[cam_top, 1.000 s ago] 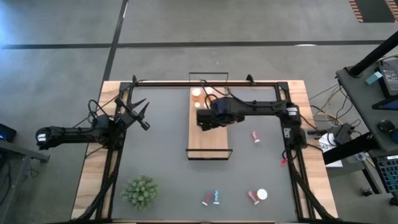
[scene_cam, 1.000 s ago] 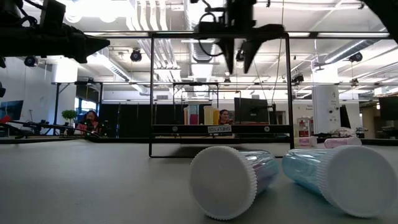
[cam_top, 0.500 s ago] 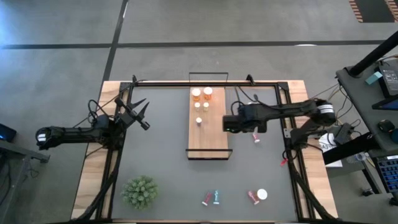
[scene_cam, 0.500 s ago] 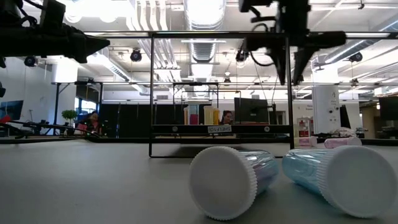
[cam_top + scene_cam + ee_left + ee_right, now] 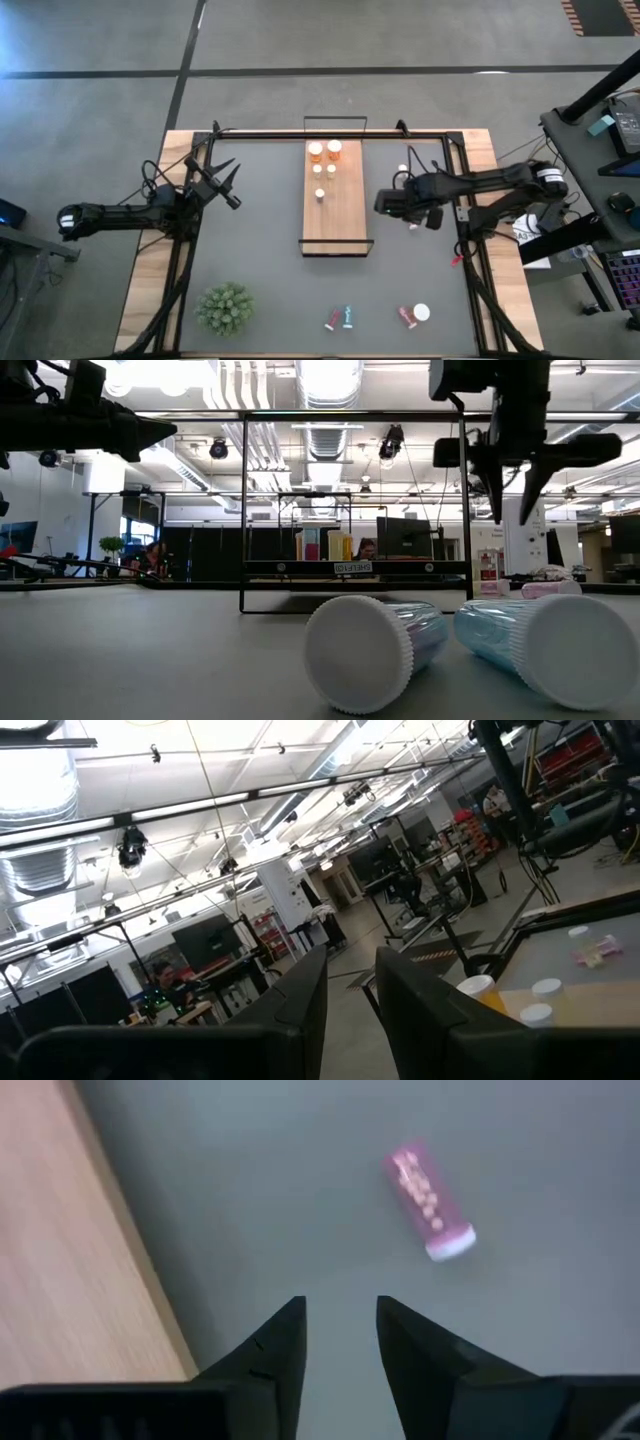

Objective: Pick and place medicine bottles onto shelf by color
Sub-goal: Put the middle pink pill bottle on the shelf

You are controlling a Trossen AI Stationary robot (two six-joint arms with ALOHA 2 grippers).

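Just off the long right-hand edge of the shelf (image 5: 340, 215), your right hand (image 5: 512, 500) hangs above the grey surface (image 5: 260, 250), fingers pointing down with a narrow gap between them and nothing in it. Its wrist view shows the board's edge on one side and a pink bottle (image 5: 430, 1205) lying on its side on the surface beyond the fingertips, well clear of them. From above, that bottle is mostly hidden under the hand.

Your left hand (image 5: 230, 185) waits above the surface's left side, fingers open, well apart from everything.

Count five bottles on the shelf, all toward its far end: two wider orange ones (image 5: 316, 150) side by side, then three slimmer ones that show only as white caps (image 5: 320, 194), so you cannot tell their body colours. Along the near edge of the surface there are four more: a pink-red one (image 5: 332, 321) touching or just beside a teal one (image 5: 348, 317), and another pink-red one (image 5: 406, 317) beside a standing white cap (image 5: 421, 312). The low view fills with two lying bottles (image 5: 375, 650), the right one cut off by the picture's edge. One spiky green plant (image 5: 225, 307) sits at the near left.

A second ago your right hand was over the shelf, covering its middle cap; now it is off the board to the right.
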